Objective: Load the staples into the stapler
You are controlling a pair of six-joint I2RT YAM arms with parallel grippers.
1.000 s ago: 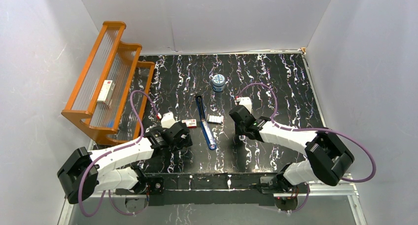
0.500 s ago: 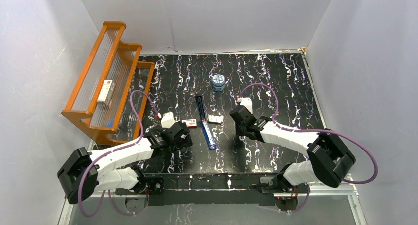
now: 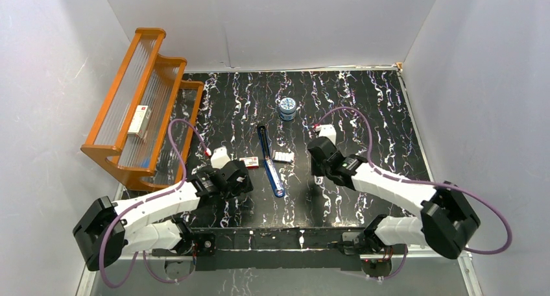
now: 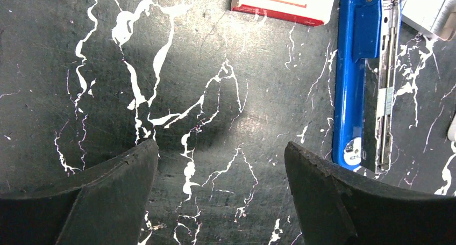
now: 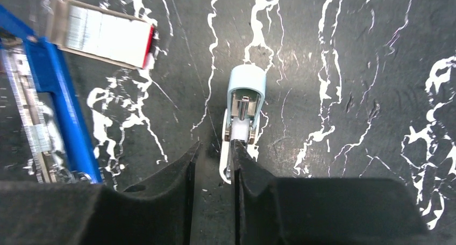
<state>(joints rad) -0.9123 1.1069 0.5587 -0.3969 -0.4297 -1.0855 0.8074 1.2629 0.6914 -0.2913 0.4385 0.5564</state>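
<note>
We see our right end effector (image 5: 214, 164) now easing its nearly shut jaws apart beside the light-blue staple remover (image 5: 242, 121), right of the opened blue stapler (image 3: 270, 160), whose staples (image 3: 283, 156) wait alongside, while the left end effector (image 4: 220, 170) gapes empty.

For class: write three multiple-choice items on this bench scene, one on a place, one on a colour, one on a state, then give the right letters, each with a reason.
1. Where does the round tin stand?
A. On the rack
B. On the table, beyond the stapler's far end
C. Inside a gripper

2. What colour is the stapler body?
A. Blue
B. Green
C. Yellow

3. How does the left gripper stand?
A. Shut on the staples
B. Shut on nothing
C. Open, with nothing between its fingers

Answers: 1 B, the top view shows it on the marbled table. 2 A, both wrist views show blue sides. 3 C, bare table shows between its fingers.
</note>
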